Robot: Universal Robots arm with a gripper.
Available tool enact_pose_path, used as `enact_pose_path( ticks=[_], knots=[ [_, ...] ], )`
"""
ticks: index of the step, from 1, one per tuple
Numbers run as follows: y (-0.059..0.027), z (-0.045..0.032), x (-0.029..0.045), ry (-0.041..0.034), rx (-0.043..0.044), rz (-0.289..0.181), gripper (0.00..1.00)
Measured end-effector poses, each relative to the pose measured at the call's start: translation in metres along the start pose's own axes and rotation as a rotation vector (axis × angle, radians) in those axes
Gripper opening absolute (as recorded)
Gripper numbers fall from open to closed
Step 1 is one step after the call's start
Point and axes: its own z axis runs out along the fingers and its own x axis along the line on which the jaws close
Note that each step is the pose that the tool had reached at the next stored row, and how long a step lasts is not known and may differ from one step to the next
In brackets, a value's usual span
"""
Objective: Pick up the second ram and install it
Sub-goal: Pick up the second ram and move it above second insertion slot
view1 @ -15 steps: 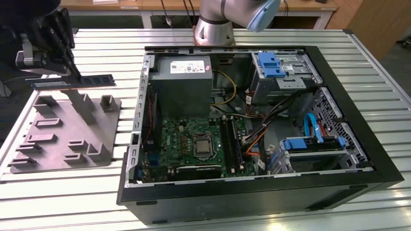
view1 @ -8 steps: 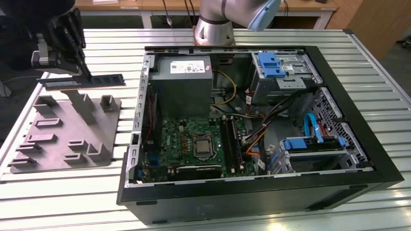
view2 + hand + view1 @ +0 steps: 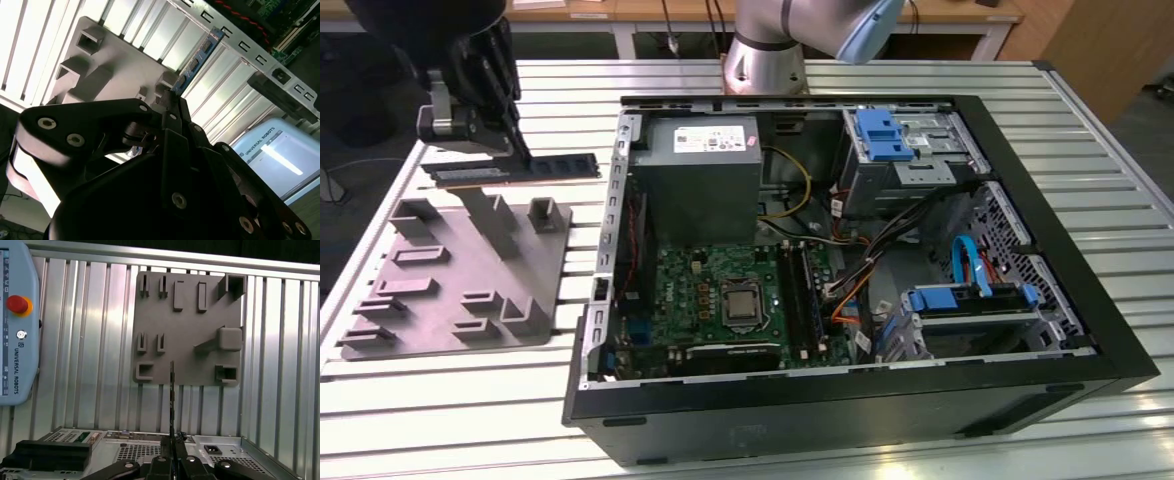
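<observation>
**Ram (image 3: 567,165) in the hand (image 3: 507,165), over the holder (image 3: 454,290)**

At the exterior view's left, the black hand is clenched on the ram and carries it level, long edge up, above the far end of the grey holder. One end of the ram points toward the case (image 3: 854,410). The ram clears the holder's tall posts. The holder lies flat on the slatted metal bench (image 3: 1121,170), just beside the case.

To the exterior view's right, the open black case rests on its side, with the green motherboard (image 3: 700,290) bare inside.

In the second wrist view, the fingers (image 3: 180,112) pinch the ram near its middle, and one end juts out past them over the bench. In the first wrist view, the ram (image 3: 172,390) shows edge-on as a thin dark line running from the hand (image 3: 172,442) out over the holder (image 3: 185,335).
</observation>
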Motion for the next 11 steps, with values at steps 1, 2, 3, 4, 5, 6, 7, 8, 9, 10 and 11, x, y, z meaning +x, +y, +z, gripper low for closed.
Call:
enact_pose_path(
  ticks=[1, 2, 3, 4, 5, 6, 7, 8, 9, 10, 11],
  knots=[
    [-0.0020, -0.0001, 0.0001, 0.0000, 0.0000, 0.000, 0.13],
    [-0.0040, -0.0001, 0.0002, 0.0000, 0.0000, 0.000, 0.13],
    [-0.0061, -0.0002, 0.0003, 0.0000, 0.0000, 0.000, 0.13],
    [-0.0081, -0.0003, 0.0004, 0.0001, 0.0000, 0.000, 0.13],
    [-0.0102, -0.0003, 0.0005, 0.0000, 0.0000, 0.000, 0.13],
    [-0.0121, -0.0004, 0.0006, 0.0000, 0.0000, 0.000, 0.13],
    [-0.0141, -0.0004, 0.0007, 0.0000, 0.0000, 0.000, 0.13],
    [-0.0160, -0.0005, 0.0008, 0.0000, 0.0000, 0.000, 0.13],
    [-0.0179, -0.0005, 0.0009, 0.0000, 0.0000, 0.000, 0.13],
    [-0.0199, -0.0006, 0.0010, 0.0000, -0.0001, 0.000, 0.13],
    [-0.0220, -0.0007, 0.0011, 0.0000, -0.0001, 0.000, 0.13]
  ],
)
